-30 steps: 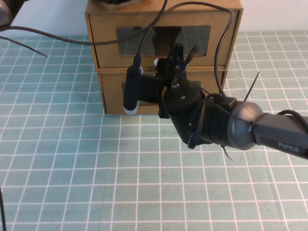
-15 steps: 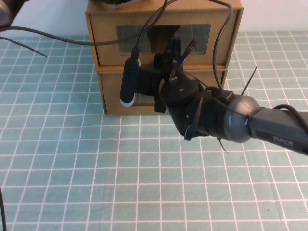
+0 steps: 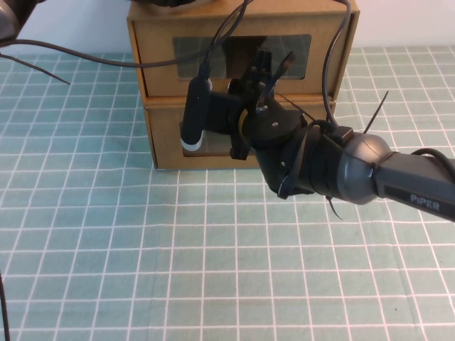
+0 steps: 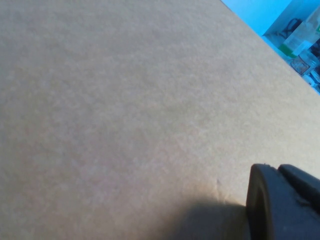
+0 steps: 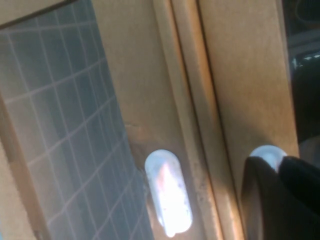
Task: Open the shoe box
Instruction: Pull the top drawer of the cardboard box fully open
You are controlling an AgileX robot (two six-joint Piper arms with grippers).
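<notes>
Left pincer (image 4: 282, 207): seen only in its own wrist view, as a dark edge pressed close to a plain brown cardboard face. Can't tell whether it is apart or together. Green grid mat covers the worktop (image 3: 85, 227), and thin black cables (image 3: 106, 61) trail over it from the far left. The shoe box (image 3: 160, 42) stands at the far edge of the worktop, about centre. It is a cardboard two-tier unit, with the upper tier's dark film window (image 3: 295, 51) above a lower tier (image 3: 162, 135). Both fronts look flush, so the box is closed. A black tube with a white tip (image 3: 193, 117) hangs in front of the lower tier, mounted on the right arm's wrist. Right pincer (image 3: 261, 74): at the box front, up against the upper tier near the seam between the tiers. Its wrist view shows one dark finger (image 5: 272, 200) on the cardboard, its other side out of frame, so can't tell if it is apart, together or clamped. Right arm (image 3: 370, 177) comes in from the right, low over the mat.
</notes>
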